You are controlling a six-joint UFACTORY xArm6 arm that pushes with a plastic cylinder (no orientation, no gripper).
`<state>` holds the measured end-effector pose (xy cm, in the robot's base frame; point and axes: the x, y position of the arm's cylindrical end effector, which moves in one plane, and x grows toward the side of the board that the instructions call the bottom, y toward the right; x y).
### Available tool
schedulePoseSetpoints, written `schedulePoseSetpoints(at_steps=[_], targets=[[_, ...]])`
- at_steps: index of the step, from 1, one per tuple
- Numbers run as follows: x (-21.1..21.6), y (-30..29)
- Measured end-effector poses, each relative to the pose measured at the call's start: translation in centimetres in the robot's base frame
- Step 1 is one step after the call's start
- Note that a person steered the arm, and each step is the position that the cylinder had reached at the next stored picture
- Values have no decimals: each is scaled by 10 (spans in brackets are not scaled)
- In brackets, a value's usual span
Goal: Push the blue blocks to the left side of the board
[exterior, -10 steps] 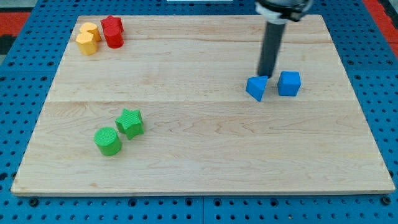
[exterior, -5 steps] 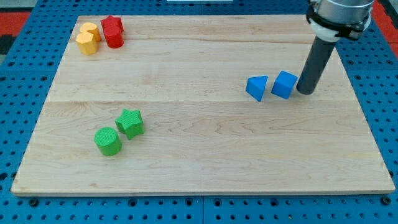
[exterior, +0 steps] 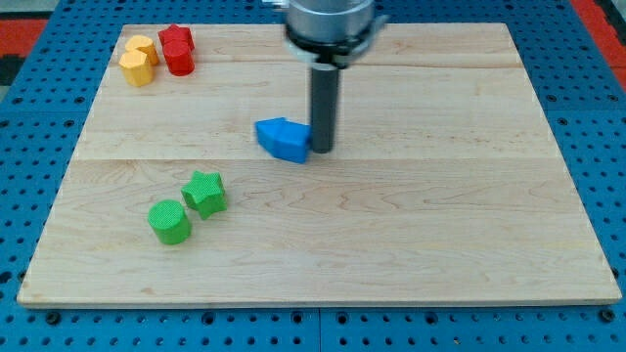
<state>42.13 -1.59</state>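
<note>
Rod end effector, no jaws to open or close: my tip (exterior: 320,150) presses against the right side of the blue blocks (exterior: 284,139), which sit touching near the middle of the tabletop (exterior: 440,225).

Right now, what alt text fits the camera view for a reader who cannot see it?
My tip presses the right side of two touching blue blocks near the wooden board's middle. Green blocks sit lower left; yellow blocks and red blocks sit top left.
</note>
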Motion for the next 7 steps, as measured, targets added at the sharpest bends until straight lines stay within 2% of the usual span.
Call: schedulePoseSetpoints(at_steps=[2, 5, 7], targets=[[-43, -77], [-23, -207], [-23, -229]])
